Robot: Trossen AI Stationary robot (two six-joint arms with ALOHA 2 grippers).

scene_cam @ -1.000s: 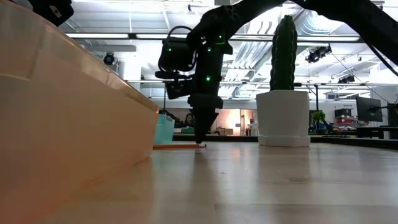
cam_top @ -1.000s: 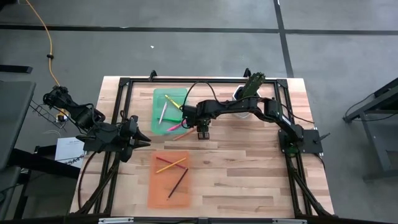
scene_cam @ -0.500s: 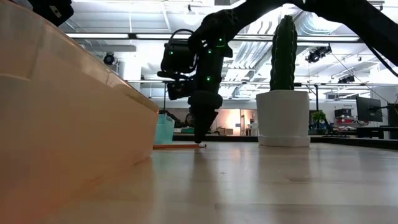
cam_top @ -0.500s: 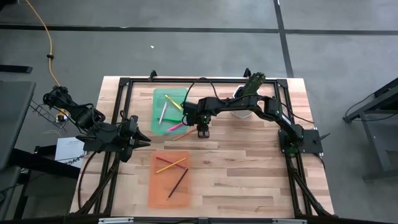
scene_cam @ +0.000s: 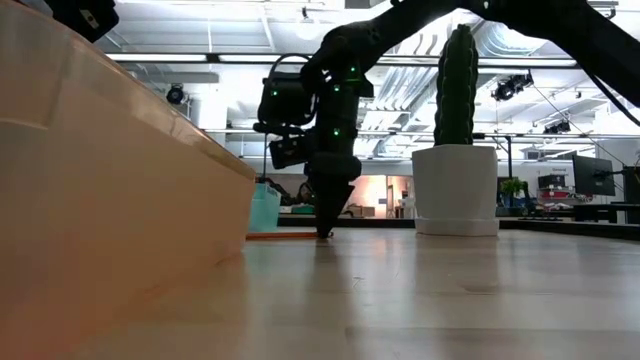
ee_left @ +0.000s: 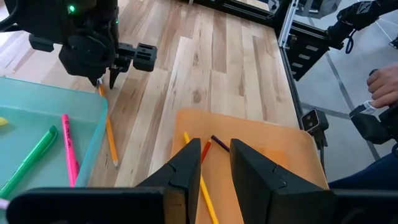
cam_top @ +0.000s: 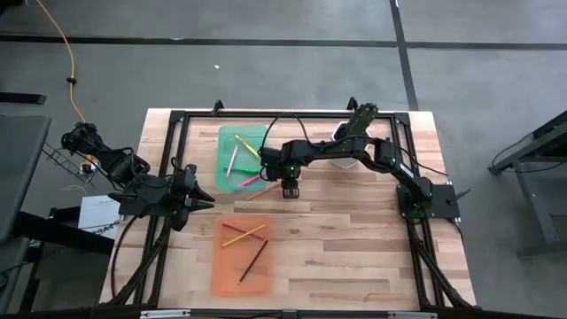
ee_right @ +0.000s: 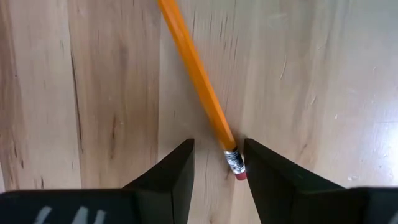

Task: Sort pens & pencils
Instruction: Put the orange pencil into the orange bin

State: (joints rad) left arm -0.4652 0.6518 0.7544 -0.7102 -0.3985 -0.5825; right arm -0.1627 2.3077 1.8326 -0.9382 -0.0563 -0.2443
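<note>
While lowered, right gripper [ee_right: 217,163] nearer pencil [ee_right: 198,78]

Landmark: green tray [cam_top: 240,142]. Just beside its near right corner the right gripper [cam_top: 289,190] stands with jaws apart over the table [cam_top: 354,248]. An orange tray [cam_top: 242,257] blocks the near side; a potted cactus [cam_top: 356,124] stands farther right. Bare wood lies between.
</note>
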